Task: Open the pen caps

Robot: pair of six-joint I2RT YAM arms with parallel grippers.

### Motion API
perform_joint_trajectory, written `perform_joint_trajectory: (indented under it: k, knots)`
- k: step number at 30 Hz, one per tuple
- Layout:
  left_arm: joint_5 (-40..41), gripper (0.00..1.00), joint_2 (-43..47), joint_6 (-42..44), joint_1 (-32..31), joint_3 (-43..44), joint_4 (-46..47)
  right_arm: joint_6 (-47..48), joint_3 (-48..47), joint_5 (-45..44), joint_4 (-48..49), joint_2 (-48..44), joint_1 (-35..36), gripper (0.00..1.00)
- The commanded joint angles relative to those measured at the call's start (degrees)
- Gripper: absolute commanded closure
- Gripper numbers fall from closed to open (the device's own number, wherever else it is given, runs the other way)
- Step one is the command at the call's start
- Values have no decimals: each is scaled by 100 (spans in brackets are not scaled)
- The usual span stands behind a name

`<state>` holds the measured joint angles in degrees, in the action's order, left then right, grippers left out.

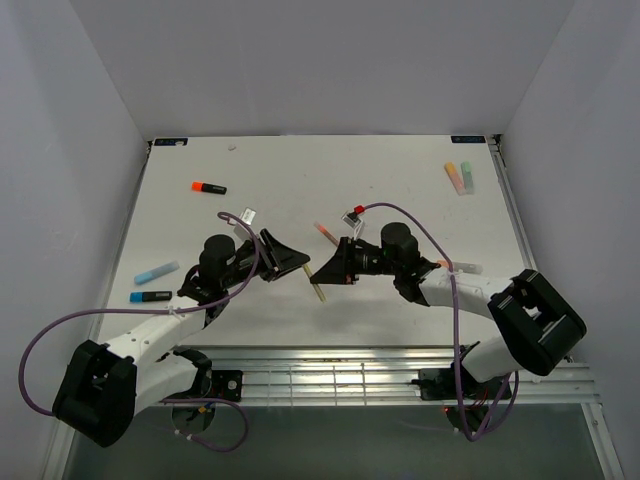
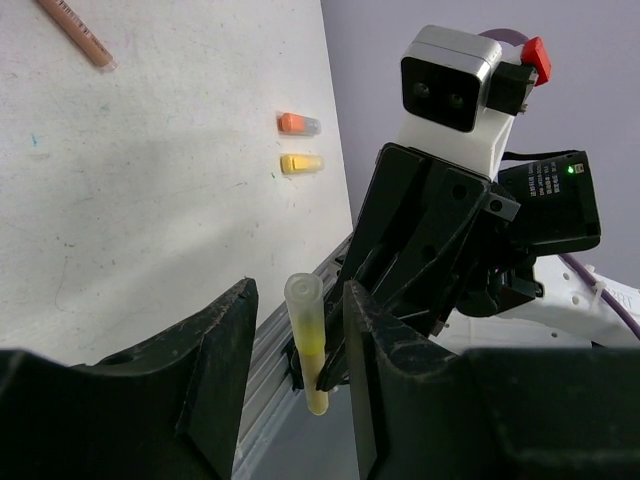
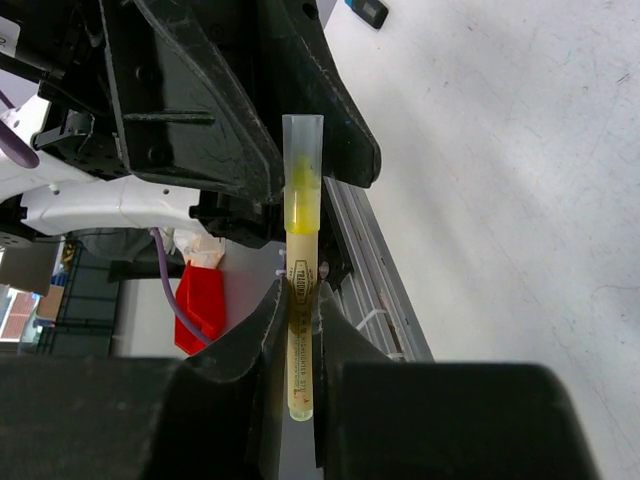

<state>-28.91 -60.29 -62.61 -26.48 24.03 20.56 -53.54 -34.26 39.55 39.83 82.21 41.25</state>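
Right claw (image 3: 298, 292) clamps the yellow pen (image 3: 302, 215); left claw (image 2: 297, 300) stands apart around its clear cap (image 2: 304, 298), contact unclear.

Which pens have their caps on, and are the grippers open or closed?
Yellow pen: held, clear cap on.
Right gripper: shut on the yellow pen.
Left gripper: open, fingers either side of the clear cap.
Orange pen: lying flat, cap on.
Blue pen: lying flat, cap on.
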Motion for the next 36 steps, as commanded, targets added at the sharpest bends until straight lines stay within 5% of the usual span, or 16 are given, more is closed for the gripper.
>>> perform_joint_trajectory:
  k: [1, 8, 12, 17, 20, 24, 26, 36]
  knots:
    - [87, 51, 35, 29, -41, 14, 124, -139, -160, 79, 508, 66, 67, 92]
    - [96, 67, 9, 12, -68, 23, 124, -368, -151, 79, 807, 198, 93, 92]
    - [113, 100, -9, -23, -68, 23, 124, -272, -274, -52, 466, 216, 155, 92]
    - [332, 100, -175, -173, -68, 154, -225, 858, -704, -780, -1220, 49, 426, 92]
    - [534, 100, -395, 28, -68, 663, -1139, 1886, -1371, -2210, -3170, -30, 890, 92]
    - [1105, 100, -921, 450, -68, 1795, -2485, 2478, -2224, -5193, -5087, 189, 1647, 92]
    - [1211, 100, -1098, 626, -68, 2122, -2968, 2532, -2540, -5833, -5764, 435, 1937, 92]
    - [1958, 100, -1696, 1338, -33, 3256, -3936, 2418, -2603, -6811, -6233, 901, 2422, 92]
